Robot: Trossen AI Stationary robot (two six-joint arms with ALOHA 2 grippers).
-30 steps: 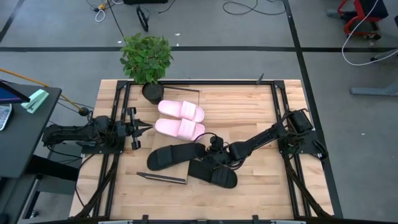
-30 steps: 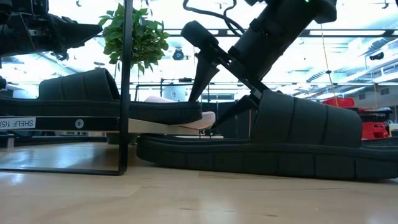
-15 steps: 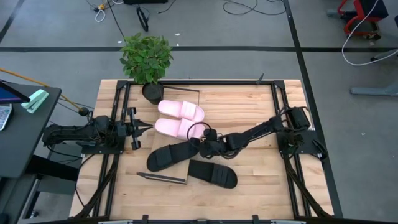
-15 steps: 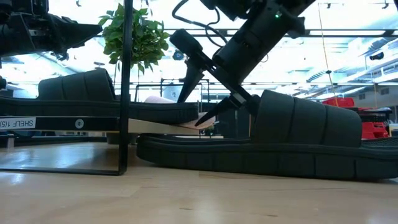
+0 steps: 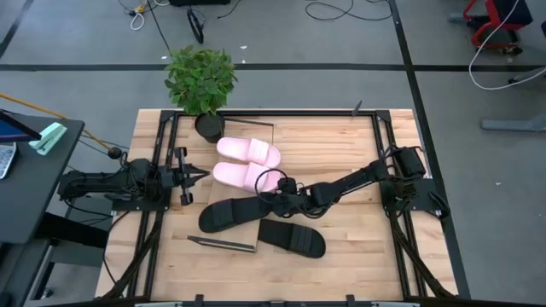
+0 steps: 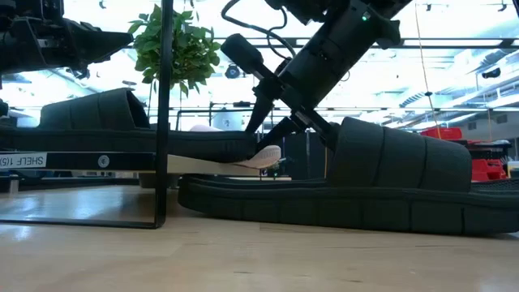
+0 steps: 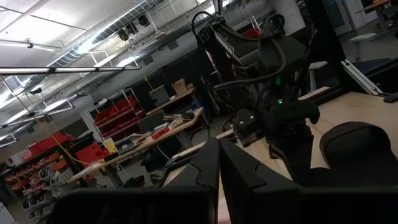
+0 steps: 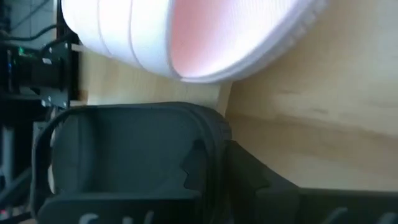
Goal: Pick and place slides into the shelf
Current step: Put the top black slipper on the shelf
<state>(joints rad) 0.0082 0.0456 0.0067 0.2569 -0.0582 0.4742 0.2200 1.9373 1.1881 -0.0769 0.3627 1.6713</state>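
**Right jaws pinched on the end of the black slide on the shelf**

High view: we see the right gripper (image 5: 275, 198) reaching in from the right to mid-surface. Its jaws meet the right end of the gripped black slide (image 5: 229, 214). That slide lies across the near part of the shelf (image 5: 230, 236). Its long axis runs left-right, with the left end a bit nearer to us, so the whole slide extends left from the jaws. The loose black slide (image 5: 293, 238) sits on the surface just right of the shelf and near the gripper, apart from the jaws. The two pink slides (image 5: 247, 152) lie side by side on the far half of the shelf. The left gripper (image 5: 194, 175) waits at the left edge of the shelf, level with the pink pair. The right arm is clearly the one on the job.

Low view: the right jaws are closed thin on the tip of the gripped slide's sole, coming down at a slant. The sole rests flat on the shelf board. The loose black slide fills the foreground on the right.

Left wrist view: we see the left jaws pressed together, holding nothing.

Right wrist view: the fingers (image 8: 249, 180) are clamped across the black sole's rim, with a pink slide just beyond.

We judge that the slide must be turned, its left end away from us, to lie straight beside the pink pair.
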